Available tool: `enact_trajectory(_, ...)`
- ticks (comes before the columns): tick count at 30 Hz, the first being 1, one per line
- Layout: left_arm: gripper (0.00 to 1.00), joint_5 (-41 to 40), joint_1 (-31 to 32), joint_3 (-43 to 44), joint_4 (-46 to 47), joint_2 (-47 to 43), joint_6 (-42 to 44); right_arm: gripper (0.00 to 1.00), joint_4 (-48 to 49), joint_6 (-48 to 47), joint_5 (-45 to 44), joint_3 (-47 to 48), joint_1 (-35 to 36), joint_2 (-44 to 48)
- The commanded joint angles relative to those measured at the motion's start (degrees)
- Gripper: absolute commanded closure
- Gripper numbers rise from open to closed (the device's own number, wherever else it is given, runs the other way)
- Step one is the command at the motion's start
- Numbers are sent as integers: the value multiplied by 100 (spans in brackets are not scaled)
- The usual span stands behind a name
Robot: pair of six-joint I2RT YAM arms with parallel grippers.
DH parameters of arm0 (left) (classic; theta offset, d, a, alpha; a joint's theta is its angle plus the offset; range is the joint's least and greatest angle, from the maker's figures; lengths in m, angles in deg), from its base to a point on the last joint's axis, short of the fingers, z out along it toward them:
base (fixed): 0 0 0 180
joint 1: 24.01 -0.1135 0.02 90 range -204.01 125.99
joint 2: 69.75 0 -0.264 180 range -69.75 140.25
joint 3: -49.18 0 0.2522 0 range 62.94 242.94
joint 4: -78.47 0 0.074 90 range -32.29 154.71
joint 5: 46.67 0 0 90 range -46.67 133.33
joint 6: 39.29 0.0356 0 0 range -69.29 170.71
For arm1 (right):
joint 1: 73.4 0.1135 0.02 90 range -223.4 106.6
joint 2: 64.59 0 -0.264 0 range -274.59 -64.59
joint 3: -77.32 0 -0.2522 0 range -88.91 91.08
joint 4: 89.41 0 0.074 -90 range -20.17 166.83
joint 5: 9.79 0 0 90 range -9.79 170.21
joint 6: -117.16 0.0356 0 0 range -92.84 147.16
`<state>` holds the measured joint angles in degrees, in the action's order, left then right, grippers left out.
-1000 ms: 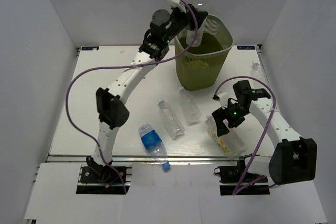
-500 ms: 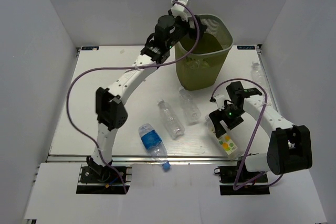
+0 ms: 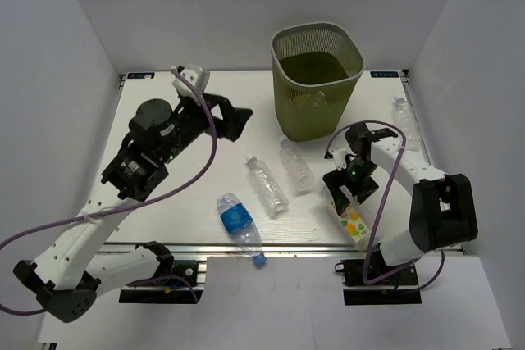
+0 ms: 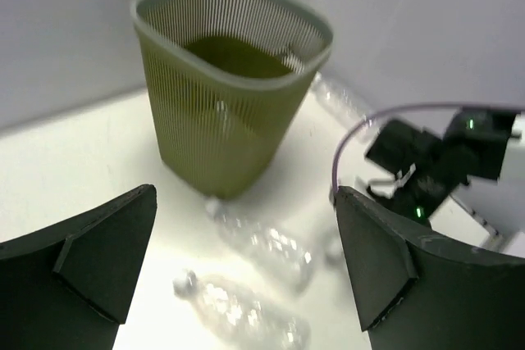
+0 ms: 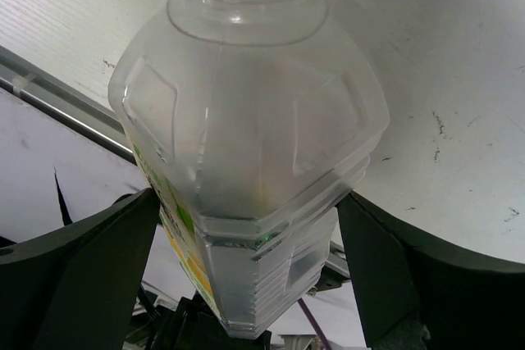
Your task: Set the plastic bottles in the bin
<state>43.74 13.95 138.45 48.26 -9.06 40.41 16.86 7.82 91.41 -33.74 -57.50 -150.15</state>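
The olive-green mesh bin [image 3: 318,79] [image 4: 234,79] stands at the back of the table. Two clear plastic bottles [image 3: 267,186] [image 3: 295,165] lie in front of it, blurred in the left wrist view [image 4: 262,243] [image 4: 238,309]. A blue-labelled bottle [image 3: 238,223] lies near the front edge. My left gripper [image 3: 234,120] [image 4: 246,260] hangs open and empty, left of the bin. My right gripper [image 3: 344,196] [image 5: 248,202] is open, a finger on each side of the larger pale-labelled bottle [image 3: 351,217] [image 5: 246,120] lying on the table.
Another clear bottle [image 3: 402,112] [image 4: 344,100] lies at the right edge behind my right arm. White walls close in the table on three sides. The table's front rail [image 3: 271,243] runs just below the larger bottle.
My left gripper opened above the bin, and the bottle it held is gone from it. The arm swung back left and down. My right gripper settled around the larger bottle.
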Motion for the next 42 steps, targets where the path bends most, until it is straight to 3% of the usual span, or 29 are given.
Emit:
enact_trajectory(1,0,3,54,-745,-1089,-100,-558,10,574,35,-461,-446,54,-575)
enact_trajectory(2,0,4,54,-861,-1141,-188,-639,10,574,52,-444,-455,62,-715)
enact_trajectory(5,0,4,54,-1073,-1212,-399,-771,42,530,26,-348,-473,71,-821)
enact_trajectory(6,0,4,54,-1160,-1212,-400,-771,56,530,35,-321,-473,71,-813)
enact_trajectory(7,0,4,54,-1213,-1264,-469,-771,82,504,17,-320,-490,62,-787)
enact_trajectory(9,0,4,54,-1214,-1264,-470,-771,98,468,-53,-189,-491,45,-621)
enact_trajectory(10,0,4,106,-1214,-1325,-470,-771,100,451,-53,-171,-447,53,-420)
enact_trajectory(20,0,197,107,-1328,-1326,-417,-771,100,301,-352,-39,160,18,680)
enact_trajectory(29,0,302,160,-1441,-1431,-522,-771,100,222,-730,31,898,-70,1050)
enact_trajectory(35,0,302,160,-1556,-1431,-575,-824,100,222,-668,93,750,-96,874)
enact_trajectory(36,0,302,160,-1556,-1431,-636,-824,89,248,-651,128,723,-96,866)
enact_trajectory(38,0,302,160,-1556,-1431,-637,-824,58,187,-642,259,757,-96,848)
enact_trajectory(42,0,302,160,-1609,-1484,-637,-824,20,-15,-817,1231,828,-70,918)
